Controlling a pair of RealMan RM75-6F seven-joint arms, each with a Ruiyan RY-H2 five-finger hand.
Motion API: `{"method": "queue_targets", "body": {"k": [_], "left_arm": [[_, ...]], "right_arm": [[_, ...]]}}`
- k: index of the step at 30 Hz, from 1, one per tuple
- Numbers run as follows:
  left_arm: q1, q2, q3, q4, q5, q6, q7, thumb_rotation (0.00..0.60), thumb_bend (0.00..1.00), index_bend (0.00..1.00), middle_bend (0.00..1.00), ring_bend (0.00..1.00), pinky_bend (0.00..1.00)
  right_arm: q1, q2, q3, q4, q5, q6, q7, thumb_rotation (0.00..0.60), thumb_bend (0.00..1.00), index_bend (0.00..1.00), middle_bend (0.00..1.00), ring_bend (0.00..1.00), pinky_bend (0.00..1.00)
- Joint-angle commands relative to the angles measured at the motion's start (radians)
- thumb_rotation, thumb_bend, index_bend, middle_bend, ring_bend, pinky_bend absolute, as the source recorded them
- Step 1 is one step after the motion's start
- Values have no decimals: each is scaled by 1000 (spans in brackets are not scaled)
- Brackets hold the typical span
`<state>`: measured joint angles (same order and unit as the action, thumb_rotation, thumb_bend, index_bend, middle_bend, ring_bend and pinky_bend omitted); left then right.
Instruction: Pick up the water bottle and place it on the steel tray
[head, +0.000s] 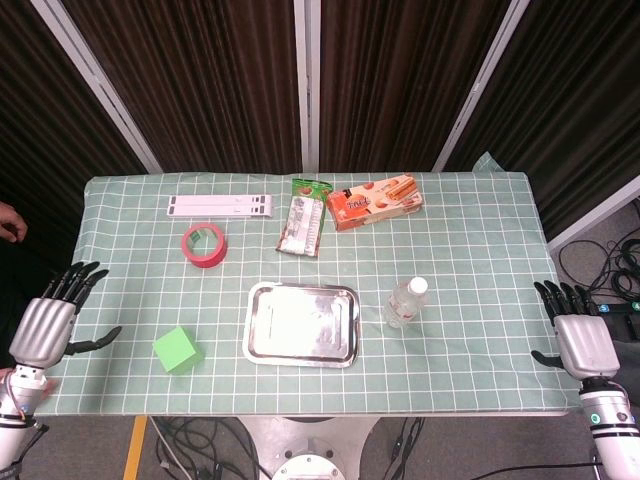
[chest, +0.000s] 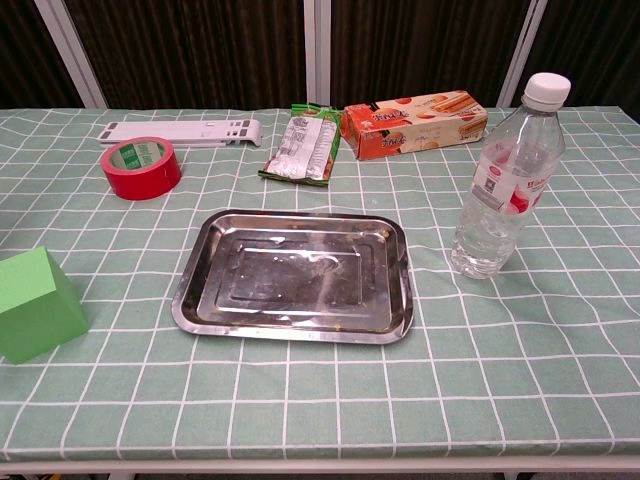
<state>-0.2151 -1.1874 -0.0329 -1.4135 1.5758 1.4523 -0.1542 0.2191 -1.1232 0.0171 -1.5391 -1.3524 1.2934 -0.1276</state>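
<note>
A clear water bottle (head: 406, 303) (chest: 507, 182) with a white cap and a red label stands upright on the checked cloth, just right of the steel tray (head: 302, 323) (chest: 293, 276). The tray lies empty near the table's front middle. My left hand (head: 52, 321) hangs off the left edge of the table, fingers spread, holding nothing. My right hand (head: 576, 335) is off the right edge, also open, well apart from the bottle. Neither hand shows in the chest view.
A green cube (head: 177, 350) (chest: 34, 305) sits front left. Red tape roll (head: 204, 245) (chest: 141, 167), white strip (head: 221, 206), snack packet (head: 303, 218) and orange biscuit box (head: 374, 201) (chest: 414, 123) lie along the back. A person's hand (head: 10, 220) shows at the left edge.
</note>
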Motion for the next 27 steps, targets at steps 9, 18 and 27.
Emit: {"method": "queue_targets", "body": {"k": [9,18,27], "left_arm": [[5,5,2,-16,7,13,12,361,228,182,187,96,162],[0,4,0,-8,2,3,-2,365,228,182,187,97,162],[-5,-13,4,15,11,0,-13,362,227,182,187,96,162]], "right_arm": [[-9,7,11,-17,-43,21,58,600,0,0,81,0,0],[29,-166,42,181,-193,49,898,600,0,0,94,0,0],[110,-403,62,422,-168,-63,1194,600,0,0,113,0,0]]}}
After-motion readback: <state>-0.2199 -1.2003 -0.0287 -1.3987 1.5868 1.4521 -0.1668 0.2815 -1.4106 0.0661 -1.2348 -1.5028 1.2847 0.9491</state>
